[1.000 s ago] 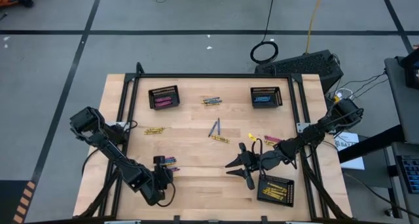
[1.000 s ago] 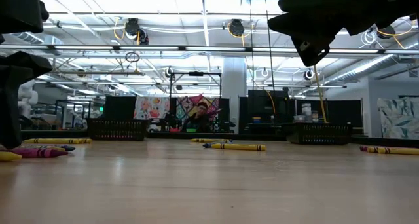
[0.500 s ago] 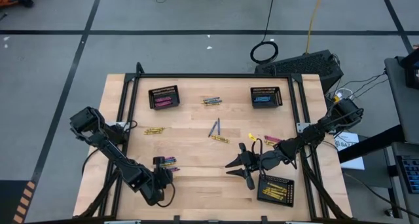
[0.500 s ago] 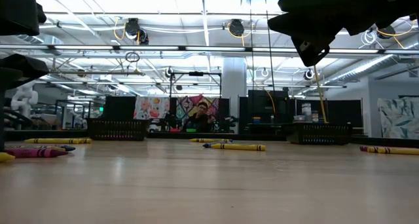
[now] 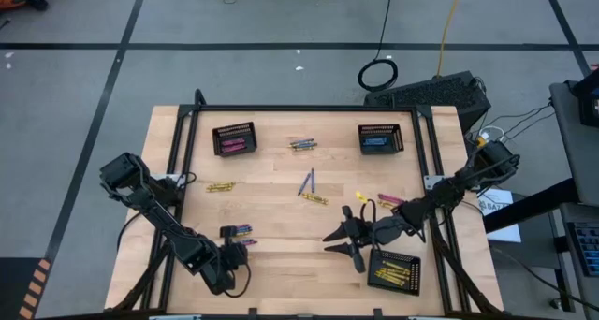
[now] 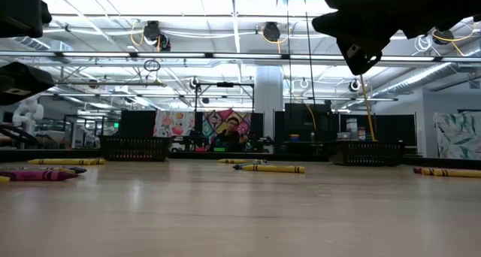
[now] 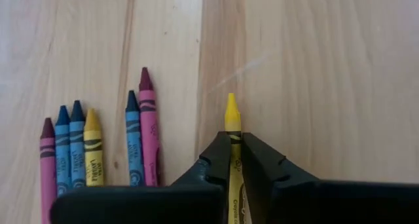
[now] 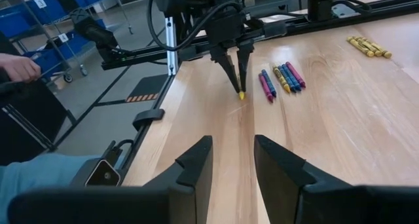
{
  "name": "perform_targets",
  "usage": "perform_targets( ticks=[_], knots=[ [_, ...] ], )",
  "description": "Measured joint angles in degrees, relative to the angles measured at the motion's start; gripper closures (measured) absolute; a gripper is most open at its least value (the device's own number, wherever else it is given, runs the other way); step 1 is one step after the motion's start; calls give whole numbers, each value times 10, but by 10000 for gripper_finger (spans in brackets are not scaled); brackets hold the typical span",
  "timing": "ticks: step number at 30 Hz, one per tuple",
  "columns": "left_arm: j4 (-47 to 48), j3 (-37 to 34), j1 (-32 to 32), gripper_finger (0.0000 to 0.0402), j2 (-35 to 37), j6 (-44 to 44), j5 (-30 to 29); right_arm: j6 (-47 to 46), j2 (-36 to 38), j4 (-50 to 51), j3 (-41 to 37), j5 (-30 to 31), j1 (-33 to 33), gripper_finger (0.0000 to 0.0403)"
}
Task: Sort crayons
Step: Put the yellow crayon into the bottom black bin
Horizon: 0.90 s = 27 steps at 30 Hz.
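Note:
My left gripper (image 5: 227, 236) stands at the table's near left, shut on a yellow crayon (image 7: 232, 116) whose tip sticks out past the fingertips. Beside it, several pink, blue and yellow crayons (image 7: 85, 149) lie flat on the wood in a row. My right gripper (image 8: 232, 165) hovers open near the table's middle (image 5: 342, 236) with nothing between its fingers, and it faces the left gripper (image 8: 236, 67). Other loose crayons lie scattered: yellow ones (image 5: 220, 186), a mixed bunch (image 5: 301, 144), blue ones (image 5: 307, 181) and pink ones (image 5: 388, 199). My left gripper pinches the yellow crayon between its two fingers (image 7: 216, 155), which lie along it, just behind its pointed end (image 7: 231, 119). The fingers slant steeply down from above. The yellow tip (image 8: 241, 95) shows below the fingertips at the tabletop; I cannot tell whether it rests on the wood.
Three black mesh baskets stand on the table: one with pink crayons at the far left (image 5: 233, 138), one with blue at the far right (image 5: 380, 138), one with yellow at the near right (image 5: 393, 270). A person's hand (image 8: 16, 67) and blue sleeve (image 8: 39, 171) show beyond the table's edge.
My left gripper has shut on the yellow crayon beside the row of crayons and has otherwise stayed where it was. In the low view its dark finger has drawn out of sight, and only a small bit of the yellow crayon end still shows at the picture's left edge.

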<state>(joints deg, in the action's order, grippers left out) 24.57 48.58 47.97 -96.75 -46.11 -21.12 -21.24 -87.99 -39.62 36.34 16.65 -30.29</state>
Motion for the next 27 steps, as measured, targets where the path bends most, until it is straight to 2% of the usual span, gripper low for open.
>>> perform_targets(
  ticks=[5,11,14,16,19,22,24,27],
  knots=[
    [-6,0,-1,370,-5,-1,0,3,0,0,0,0,-2,303],
    [-33,3,-10,323,-38,-1,6,6,0,0,0,0,-2,303],
    [-36,3,-15,314,-43,-1,7,7,0,0,0,0,-2,303],
    [-42,3,-18,323,-43,-1,11,7,0,0,0,0,-2,303],
    [-49,2,-21,364,-44,2,20,17,0,1,0,0,-3,303],
    [-63,1,-21,391,-44,-2,10,70,7,11,0,14,-19,303],
    [-88,-1,-12,391,-46,1,-22,106,13,10,0,28,-33,303],
    [-156,-3,-2,397,-50,25,-103,137,11,9,0,32,-46,303]
  ],
)
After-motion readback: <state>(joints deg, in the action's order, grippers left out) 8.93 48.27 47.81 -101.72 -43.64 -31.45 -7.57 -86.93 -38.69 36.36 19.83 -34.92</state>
